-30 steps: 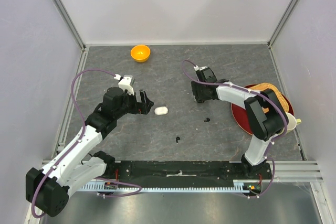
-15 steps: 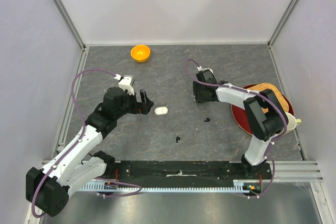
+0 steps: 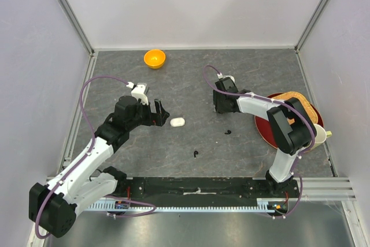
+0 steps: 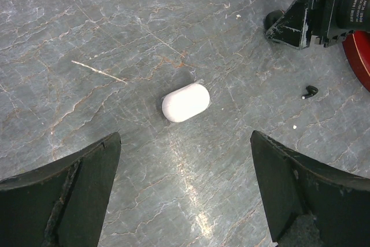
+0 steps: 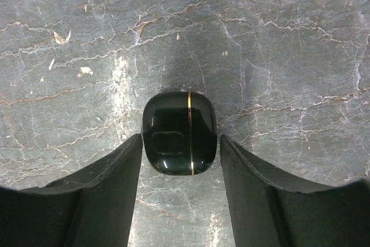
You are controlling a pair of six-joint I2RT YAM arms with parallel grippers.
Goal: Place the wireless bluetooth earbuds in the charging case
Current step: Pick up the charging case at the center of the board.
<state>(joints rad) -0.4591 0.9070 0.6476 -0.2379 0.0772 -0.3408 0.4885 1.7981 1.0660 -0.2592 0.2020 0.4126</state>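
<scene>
The charging case (image 5: 180, 132), glossy black with a thin gold seam, lies on the grey table between the fingers of my right gripper (image 5: 180, 157). The jaws are open, with a small gap on each side of the case. In the top view the right gripper (image 3: 221, 106) hides the case. Two black comma-shaped earbuds lie loose, one (image 3: 229, 132) near the right gripper and one (image 3: 196, 154) closer to the front; the first also shows in the left wrist view (image 4: 309, 91). My left gripper (image 3: 160, 111) is wide open and empty (image 4: 185, 137), just short of a white oval piece (image 4: 185, 102).
An orange bowl (image 3: 154, 58) stands at the back. A red plate (image 3: 263, 126) with a tan bread-like item (image 3: 300, 99) sits at the right, under the right arm. The right gripper's black body (image 4: 324, 10) shows at the top right of the left wrist view.
The right gripper has shifted slightly over the case. The left arm has barely moved. The earbuds and the white piece lie where they were.
</scene>
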